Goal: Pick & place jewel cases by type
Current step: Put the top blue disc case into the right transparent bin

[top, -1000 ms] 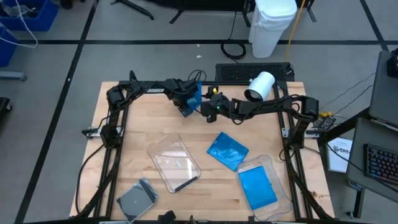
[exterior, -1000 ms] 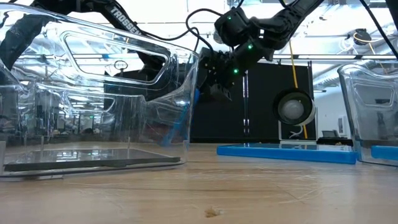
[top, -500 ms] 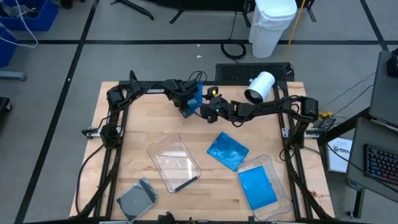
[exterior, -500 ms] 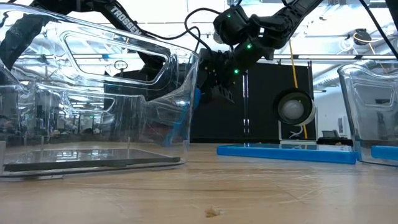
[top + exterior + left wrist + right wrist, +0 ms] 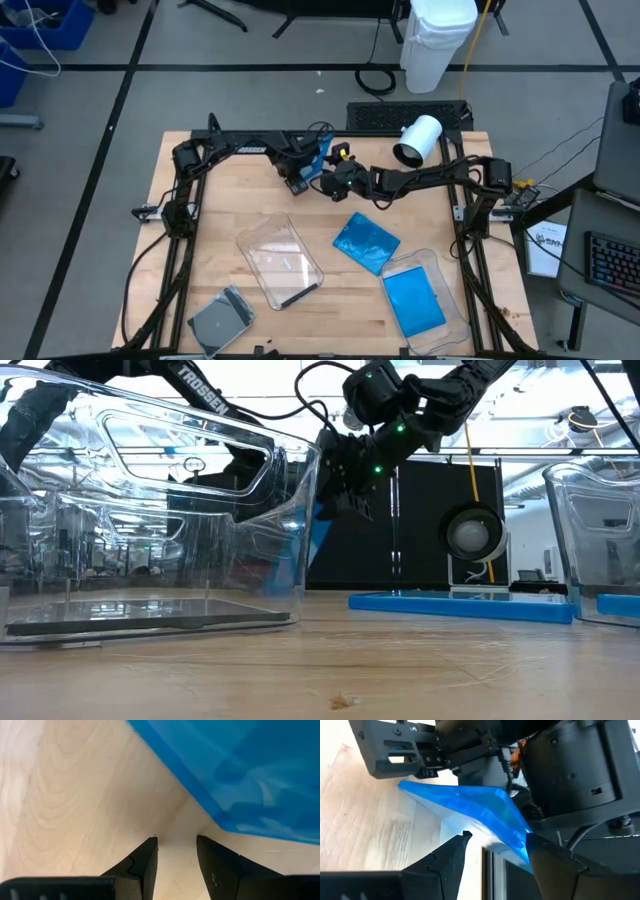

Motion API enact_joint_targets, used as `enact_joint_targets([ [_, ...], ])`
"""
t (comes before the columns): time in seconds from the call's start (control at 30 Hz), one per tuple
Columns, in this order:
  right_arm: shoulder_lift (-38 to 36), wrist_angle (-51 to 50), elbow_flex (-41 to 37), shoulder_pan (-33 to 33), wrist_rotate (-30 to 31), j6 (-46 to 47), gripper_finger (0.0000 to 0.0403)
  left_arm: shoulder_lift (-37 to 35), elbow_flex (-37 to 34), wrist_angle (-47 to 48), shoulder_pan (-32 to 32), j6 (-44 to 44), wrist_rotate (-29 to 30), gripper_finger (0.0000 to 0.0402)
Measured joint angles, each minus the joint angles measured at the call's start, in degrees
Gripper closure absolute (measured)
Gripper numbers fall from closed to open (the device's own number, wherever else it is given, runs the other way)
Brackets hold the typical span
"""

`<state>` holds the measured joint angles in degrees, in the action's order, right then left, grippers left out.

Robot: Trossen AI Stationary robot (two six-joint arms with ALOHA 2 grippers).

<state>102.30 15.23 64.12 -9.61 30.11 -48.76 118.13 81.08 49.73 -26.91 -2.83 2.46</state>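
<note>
Both arms are at the far centre of the surface [image 5: 200, 240]. The blue case [image 5: 318, 160] is on the surface between both arms, standing on edge rather than flat.

Left gripper [image 5: 298, 172]: I judge it's not carrying the case, though the high view shows the case at its tip. Its wrist view shows jaws parted with only bare wood between them and the blue face above.

Right gripper [image 5: 492, 842]: jaws open, straddling the case's near corner, one finger [image 5: 451, 856] on each side, not pinching yet as far as I can see.

Handling, my read: the case is light, rigid, thin plastic with smooth glossy faces. It will slip or pivot if pinched at a corner alone. It is brittle at the hinge and edges, so I want modest squeeze, no twisting between the two arms. Best hold is across the two flat faces, well in from the edge, jaws square to the face.

Risk: letting go on the left before the right is seated drops it onto the wood.

Elsewhere: second blue case [image 5: 366, 242] flat on the surface, third [image 5: 414, 302] in the right tub [image 5: 452, 290]. A grey case [image 5: 222, 318] lies at the near left, and a dark one [image 5: 295, 296] sits in the left tub [image 5: 258, 242].
</note>
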Motion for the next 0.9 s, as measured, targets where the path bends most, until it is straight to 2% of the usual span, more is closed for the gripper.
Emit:
enact_joint_targets([
  [0.27,0.0,-0.3,0.0,0.2,0.5,1.8,0.0206,0.0,-0.1,0.6,0.7,0.0,0.0,0.0256],
  [0.63,0.0,-0.2,0.0,2.2,7.4,1.0,0.0206,0.0,-0.1,0.4,0.8,0.2,0.0,0.0256],
  [0.9,-0.1,-0.6,0.0,2.6,7.2,1.6,0.0205,0.0,-0.1,0.4,0.9,0.0,0.0,0.0257],
])
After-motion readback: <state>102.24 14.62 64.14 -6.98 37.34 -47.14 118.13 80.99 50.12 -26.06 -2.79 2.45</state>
